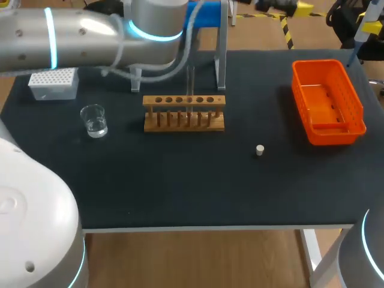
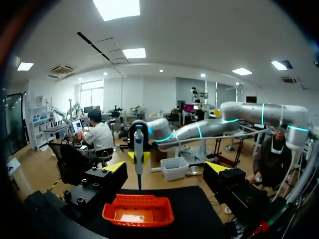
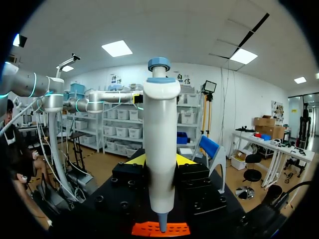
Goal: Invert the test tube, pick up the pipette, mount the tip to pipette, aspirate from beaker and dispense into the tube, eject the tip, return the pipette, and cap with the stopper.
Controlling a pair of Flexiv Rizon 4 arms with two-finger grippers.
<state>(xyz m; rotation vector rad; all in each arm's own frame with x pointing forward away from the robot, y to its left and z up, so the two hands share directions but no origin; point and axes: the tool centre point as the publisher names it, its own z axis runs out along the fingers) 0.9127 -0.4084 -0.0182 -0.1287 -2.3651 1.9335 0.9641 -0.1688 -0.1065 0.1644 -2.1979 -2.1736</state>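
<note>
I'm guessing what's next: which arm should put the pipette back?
Right: the right end effector holds the pipette over the orange basket; the left end effector is open and empty.

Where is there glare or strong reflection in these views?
Head view: bright highlights on the left arm's silver shell and glints on the beaker; the black table shows none. Right wrist view: soft sheen down the white pipette in the right pincer. Left wrist view: orange basket evenly lit.

Along the table's [image 1: 180,192] near edge the surface lies open. Rack [image 1: 183,113] and stand [image 1: 221,60] block the far middle, tip box [image 1: 54,83] and beaker [image 1: 94,120] the left side, the left arm [image 1: 78,39] overhanging the far left corner; basket [image 1: 300,102] fills the far right, stopper [image 1: 260,150] in the gap beside it
</note>
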